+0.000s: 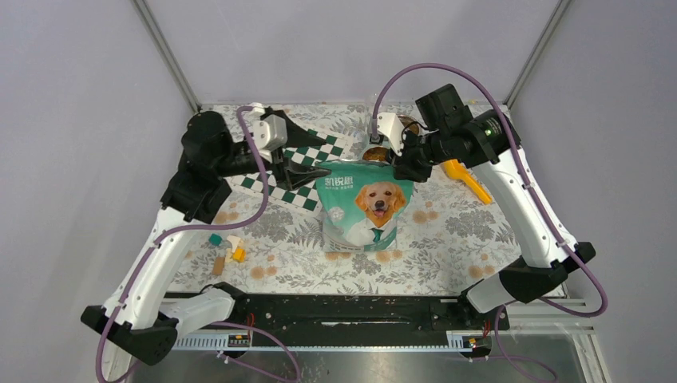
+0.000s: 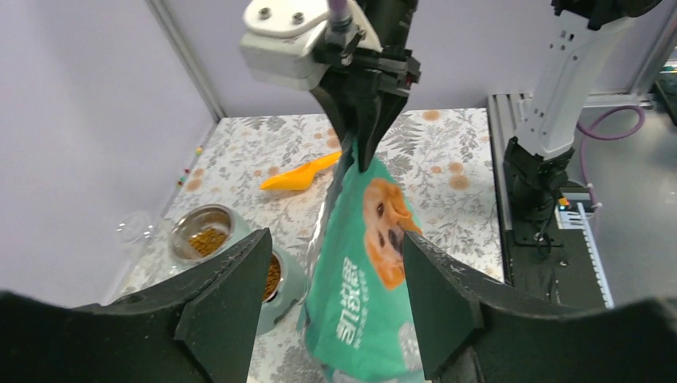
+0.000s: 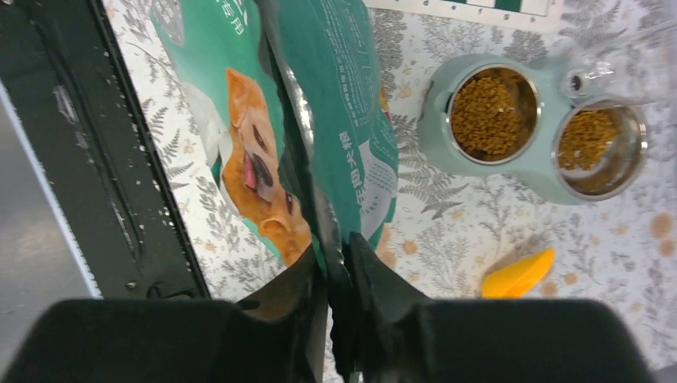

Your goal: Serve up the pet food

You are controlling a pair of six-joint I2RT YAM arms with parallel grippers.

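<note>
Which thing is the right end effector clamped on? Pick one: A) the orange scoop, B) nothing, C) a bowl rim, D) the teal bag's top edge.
D: in the right wrist view the right end effector is pinched shut on the edge of the teal bag, while the orange scoop lies apart from it, untouched.

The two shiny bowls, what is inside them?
Brown pet food sits in both bowls. It hides most of each bottom, so anything beneath it cannot be seen.
</note>
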